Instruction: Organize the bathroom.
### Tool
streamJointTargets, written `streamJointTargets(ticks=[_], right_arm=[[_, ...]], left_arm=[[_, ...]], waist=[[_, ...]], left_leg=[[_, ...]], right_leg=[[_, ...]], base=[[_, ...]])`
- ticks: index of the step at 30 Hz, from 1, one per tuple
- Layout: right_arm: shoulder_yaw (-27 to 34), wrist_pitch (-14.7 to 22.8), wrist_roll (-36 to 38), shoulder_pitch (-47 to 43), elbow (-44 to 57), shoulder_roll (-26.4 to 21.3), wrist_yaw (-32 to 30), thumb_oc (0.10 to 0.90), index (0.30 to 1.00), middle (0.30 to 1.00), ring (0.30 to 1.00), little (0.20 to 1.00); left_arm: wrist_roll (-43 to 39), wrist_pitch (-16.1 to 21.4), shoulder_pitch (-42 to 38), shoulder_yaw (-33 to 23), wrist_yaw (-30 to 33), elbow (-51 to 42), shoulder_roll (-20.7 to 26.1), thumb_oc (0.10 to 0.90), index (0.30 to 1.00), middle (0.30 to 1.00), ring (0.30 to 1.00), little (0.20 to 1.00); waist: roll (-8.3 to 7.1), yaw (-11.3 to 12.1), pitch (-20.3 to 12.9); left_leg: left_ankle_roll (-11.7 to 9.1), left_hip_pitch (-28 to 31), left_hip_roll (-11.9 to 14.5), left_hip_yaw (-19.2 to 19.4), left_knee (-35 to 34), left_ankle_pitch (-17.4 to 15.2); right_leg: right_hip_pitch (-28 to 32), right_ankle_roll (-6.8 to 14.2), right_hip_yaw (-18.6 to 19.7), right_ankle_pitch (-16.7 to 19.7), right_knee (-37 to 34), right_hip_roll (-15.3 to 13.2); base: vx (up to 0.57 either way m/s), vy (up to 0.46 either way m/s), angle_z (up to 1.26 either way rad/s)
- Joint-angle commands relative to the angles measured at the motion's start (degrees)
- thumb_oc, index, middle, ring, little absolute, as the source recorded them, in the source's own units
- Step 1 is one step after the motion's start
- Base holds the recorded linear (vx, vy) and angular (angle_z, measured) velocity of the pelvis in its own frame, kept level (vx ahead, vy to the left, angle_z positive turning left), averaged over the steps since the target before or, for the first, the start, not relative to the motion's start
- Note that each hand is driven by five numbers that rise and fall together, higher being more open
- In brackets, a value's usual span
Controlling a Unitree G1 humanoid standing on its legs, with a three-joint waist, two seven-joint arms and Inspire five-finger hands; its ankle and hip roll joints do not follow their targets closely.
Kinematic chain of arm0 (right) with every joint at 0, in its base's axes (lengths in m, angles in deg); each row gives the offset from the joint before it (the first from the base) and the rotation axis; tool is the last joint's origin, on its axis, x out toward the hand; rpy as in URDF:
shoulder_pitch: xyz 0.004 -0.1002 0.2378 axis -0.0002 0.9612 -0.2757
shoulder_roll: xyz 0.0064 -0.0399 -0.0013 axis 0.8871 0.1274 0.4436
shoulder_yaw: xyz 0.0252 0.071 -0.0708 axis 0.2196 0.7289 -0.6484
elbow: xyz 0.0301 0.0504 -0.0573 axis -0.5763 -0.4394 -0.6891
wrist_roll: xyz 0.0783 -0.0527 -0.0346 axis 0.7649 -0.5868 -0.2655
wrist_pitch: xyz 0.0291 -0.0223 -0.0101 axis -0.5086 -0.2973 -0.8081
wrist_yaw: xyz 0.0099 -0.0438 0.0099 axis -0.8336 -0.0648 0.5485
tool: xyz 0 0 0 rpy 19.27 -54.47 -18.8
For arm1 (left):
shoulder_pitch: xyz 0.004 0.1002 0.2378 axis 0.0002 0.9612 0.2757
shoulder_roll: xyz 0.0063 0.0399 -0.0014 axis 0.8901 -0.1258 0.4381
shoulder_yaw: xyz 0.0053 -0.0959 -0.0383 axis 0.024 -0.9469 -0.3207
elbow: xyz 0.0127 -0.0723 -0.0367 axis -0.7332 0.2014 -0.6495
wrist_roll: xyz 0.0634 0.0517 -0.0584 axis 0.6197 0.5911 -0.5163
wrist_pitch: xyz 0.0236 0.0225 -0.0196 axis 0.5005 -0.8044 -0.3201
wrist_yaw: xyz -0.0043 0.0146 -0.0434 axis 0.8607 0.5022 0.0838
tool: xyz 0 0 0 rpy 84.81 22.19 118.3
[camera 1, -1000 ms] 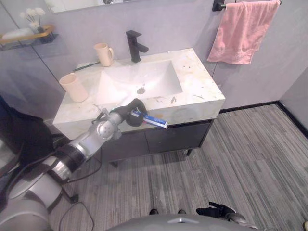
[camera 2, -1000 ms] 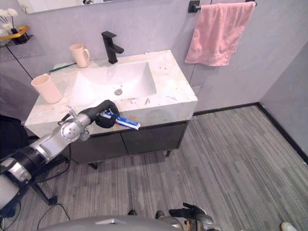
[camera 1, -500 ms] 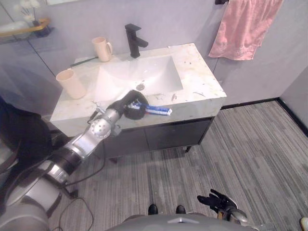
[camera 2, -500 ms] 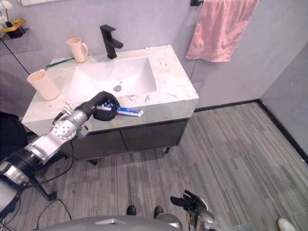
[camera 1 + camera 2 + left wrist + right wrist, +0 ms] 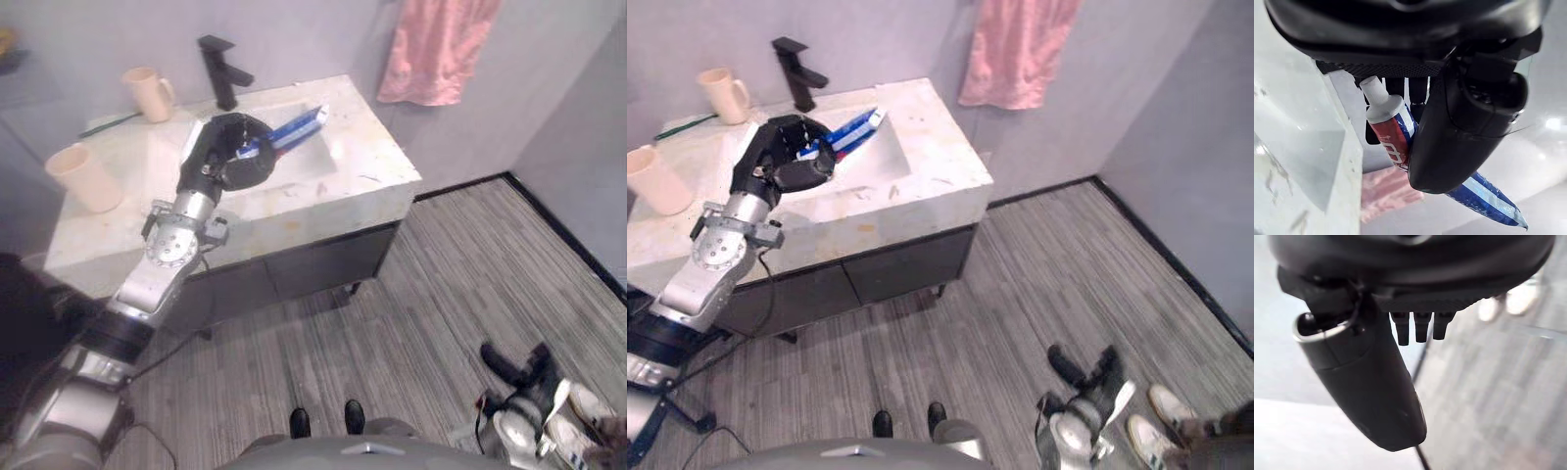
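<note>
The left hand (image 5: 227,155) is gripping a blue, red and white toothpaste tube (image 5: 294,128), its fingers and thumb curled round the capped end. The tube's flat crimped tail is sticking out past the fingers, angling up toward the back right corner of the marble vanity top (image 5: 367,166), above the white sink basin (image 5: 877,157). In the left wrist view the white cap (image 5: 1373,91) is showing beside the thumb (image 5: 1464,127), which is pressing against the tube. Two beige mugs are standing on the top: one (image 5: 80,176) near the left edge, one (image 5: 149,93) at the back beside the black faucet (image 5: 220,69). A pink towel (image 5: 436,49) is hanging on the wall. The right hand (image 5: 519,364) is hanging low over the striped floor (image 5: 421,304), fingers spread loosely, holding nothing
</note>
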Motion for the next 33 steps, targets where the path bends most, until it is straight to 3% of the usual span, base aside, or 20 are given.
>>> streamJointTargets(ticks=[1, 2, 5, 6, 7, 8, 9, 11, 12, 15, 17, 20, 28, 33], right_arm=[[9.4, 9.7, -20.6, -2.5, 16.0, -5.9, -15.5, 0.800, 0.900, 0.900, 0.900, 0.900], [10.7, 9.2, -21.4, -2.7, 18.8, -6.8, -15.2, 0.800, 0.900, 0.900, 0.900, 0.900], [15.0, 14.2, -23.4, -4.2, 27.9, -10.4, -13.1, 0.800, 0.900, 0.900, 0.900, 0.900], [16.8, 16.8, -22.5, -5.6, 33.2, -13.6, -10.6, 0.800, 0.900, 0.900, 0.900, 0.900], [17.1, 16.4, -21.0, -6.3, 35.2, -14.5, -8.9, 0.800, 0.900, 0.900, 0.900, 0.900], [17.4, 18.8, -19.2, -6.8, 36.6, -15.1, -7.4, 0.800, 0.900, 0.900, 0.900, 0.900], [17.1, 21.3, -14.4, -9.0, 41.3, -16.9, -1.4, 0.800, 0.900, 0.900, 0.900, 0.900], [14.5, 20.9, -9.2, -12.7, 45.1, -19.1, 3.9, 0.800, 0.900, 0.900, 0.900, 0.900], [12.6, 19.7, -5.8, -15.5, 47.1, -20.1, 8.9, 0.800, 0.900, 0.900, 0.900, 0.900], [5.0, 13.6, -3.0, -24.0, 48.9, -21.8, 16.9, 0.800, 0.900, 0.900, 0.900, 0.900], [-1.0, 8.8, 2.7, -30.0, 49.2, -22.3, 22.0, 0.800, 0.900, 0.900, 0.900, 0.900], [-9.1, 2.7, 10.3, -39.3, 44.6, -21.1, 28.6, 0.800, 0.900, 0.900, 0.900, 0.900], [-21.1, -5.2, 22.4, -48.9, 33.6, -13.1, 38.7, 0.800, 0.900, 0.900, 0.900, 0.900], [-23.3, -8.6, 26.2, -49.5, 31.1, -9.1, 41.6, 0.800, 0.900, 0.900, 0.900, 0.900]], left_arm=[[-7.6, 7.1, -5.8, -7.3, 1.1, -5.9, -3.2, 0.400, 0.300, 0.300, 0.300, 0.300], [-8.0, 6.7, -5.6, -7.6, 1.3, -6.5, -3.6, 0.400, 0.300, 0.300, 0.300, 0.300], [-11.6, 6.2, -5.1, -8.5, 3.8, -9.1, -5.1, 0.400, 0.300, 0.300, 0.300, 0.300], [-13.4, 6.1, -5.0, -9.2, 5.3, -10.2, -5.8, 0.400, 0.300, 0.300, 0.300, 0.300], [-14.1, 5.8, -4.9, -9.4, 5.7, -10.9, -5.8, 0.400, 0.300, 0.300, 0.300, 0.300], [-14.8, 5.6, -4.8, -9.6, 6.3, -11.5, -5.9, 0.400, 0.300, 0.300, 0.300, 0.300], [-14.8, 4.9, -4.7, -9.7, 7.1, -12.3, -6.4, 0.400, 0.300, 0.300, 0.300, 0.300], [-15.9, 3.5, -5.2, -8.6, 8.3, -13.9, -6.6, 0.400, 0.300, 0.300, 0.300, 0.300], [-15.4, 2.5, -5.7, -7.9, 9.3, -14.2, -6.9, 0.400, 0.300, 0.300, 0.300, 0.300], [-15.4, 0.6, -7.6, -5.9, 10.2, -14.2, -7.8, 0.400, 0.300, 0.300, 0.300, 0.300], [-14.8, 0.3, -9.1, -4.5, 11.1, -13.5, -8.3, 0.400, 0.300, 0.300, 0.300, 0.300], [-15.0, 0.6, -10.8, -3.0, 10.1, -11.1, -9.6, 0.400, 0.300, 0.300, 0.300, 0.300], [-17.2, 0.9, -14.7, -0.7, 10.0, -7.1, -12.9, 0.400, 0.300, 0.300, 0.300, 0.300], [-16.5, 1.6, -15.6, -0.3, 9.0, -4.4, -14.6, 0.400, 0.300, 0.300, 0.300, 0.300]], waist=[[-0.81, -1.4, -3.2], [-0.86, -1.7, -3.2], [-0.81, -2.2, -3.3], [-0.79, -2.2, -3.5], [-0.92, -2.1, -3.5], [-0.82, -2.0, -3.7], [-1.06, -1.3, -3.9], [-1.27, -0.1, -4.2], [-1.42, 0.6, -4.3], [-2.06, 2.8, -4.8], [-2.53, 4.3, -5.1], [-3.33, 6.8, -5.2], [-4.59, 10.8, -5.8], [-4.88, 11.5, -6.2]], left_leg=[[1.8, 3.0, -1.6, 3.3, 0.1, -2.7], [1.8, 3.0, -1.6, 3.5, 0.1, -2.8], [2.0, 2.9, -1.6, 4.2, 0.1, -3.0], [2.1, 3.2, -1.7, 4.2, 0.1, -3.6], [2.1, 3.1, -1.7, 4.3, 0.1, -3.2], [2.2, 3.3, -1.7, 4.1, 0.1, -3.7], [2.1, 3.3, -1.8, 4.2, 0.1, -3.7], [2.2, 3.2, -1.9, 3.8, 0.1, -3.8], [2.2, 3.1, -2.0, 3.5, 0.1, -3.7], [2.2, 2.7, -2.3, 2.6, 0.1, -3.3], [2.1, 2.4, -2.4, 2.0, 0.1, -3.0], [1.9, 2.0, -2.6, 0.8, 0.1, -2.7], [1.7, 1.5, -3.0, -1.2, 0.1, -2.0], [1.5, 1.3, -3.0, -1.4, 0.1, -1.7]], right_leg=[[-2.1, 2.7, 1.7, 2.1, 0.3, 0.1], [-2.2, 2.8, 1.8, 2.1, 0.3, 0.0], [-2.4, 3.1, 2.2, 2.0, 0.5, 0.0], [-2.1, 3.3, 2.2, 1.4, 0.5, -0.1], [-2.3, 3.2, 2.2, 1.8, 0.7, -0.1], [-1.9, 3.4, 2.3, 1.3, 0.5, -0.2], [-1.9, 3.5, 2.0, 1.2, 0.6, -0.4], [-1.8, 3.6, 1.6, 1.3, 0.3, -0.6], [-1.6, 3.6, 1.3, 1.3, 0.1, -0.8], [-1.4, 3.5, 0.3, 1.4, -0.1, -1.2], [-1.3, 3.4, -0.5, 1.4, -0.1, -1.5], [-0.9, 3.4, -2.5, 1.4, -0.2, -2.3], [0.0, 3.2, -6.5, 1.1, -0.5, -3.3], [0.3, 3.0, -7.3, 0.8, -0.5, -3.3]], base=[[-0.05, 0.059, -0.16], [-0.07, 0.085, -0.21], [-0.05, 0.079, -0.23], [-0.03, 0.055, -0.19], [0.00, 0.066, -0.10], [-0.03, 0.047, -0.02], [-0.01, 0.060, -0.03], [-0.04, 0.040, -0.01], [-0.03, 0.019, 0.02], [-0.03, 0.002, 0.04], [-0.03, -0.007, 0.14], [-0.01, -0.010, 0.27], [0.02, -0.008, 0.35], [0.04, 0.005, 0.19]])
